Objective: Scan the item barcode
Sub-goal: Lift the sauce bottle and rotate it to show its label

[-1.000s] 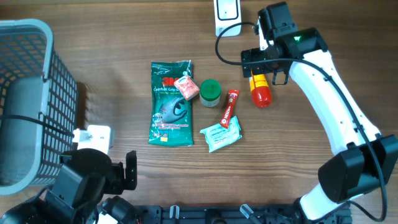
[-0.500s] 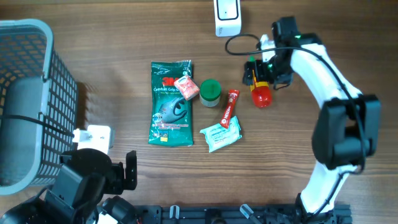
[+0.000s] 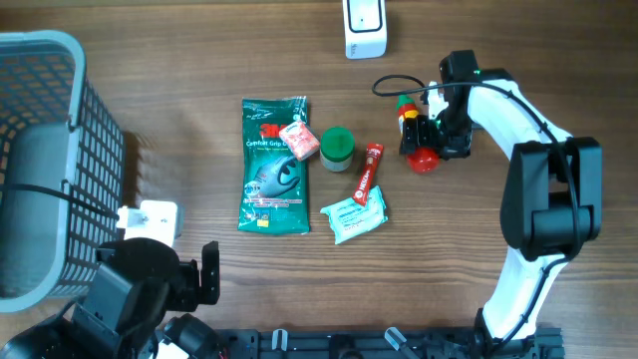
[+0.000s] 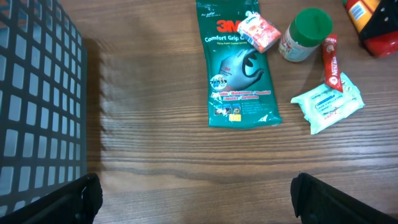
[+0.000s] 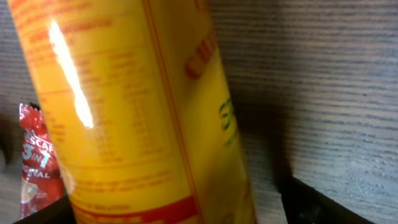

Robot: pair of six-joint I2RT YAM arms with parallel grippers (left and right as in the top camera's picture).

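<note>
Yellow bottle [image 5: 124,124] lies on table [image 3: 199,60], right gripper [image 3: 431,135] straddling it, clamp unconfirmed. Lift and pass to scanner [image 3: 364,27], at 11 o'clock, pending. Left gripper [image 4: 196,196] spread wide, idle.

green pkg [image 4: 239,68], 3M, Comfort Grip

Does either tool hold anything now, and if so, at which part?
The left tool is open and holds nothing. The right tool sits around the middle of the yellow bottle, but whether it grips the bottle firmly cannot be told.
</note>
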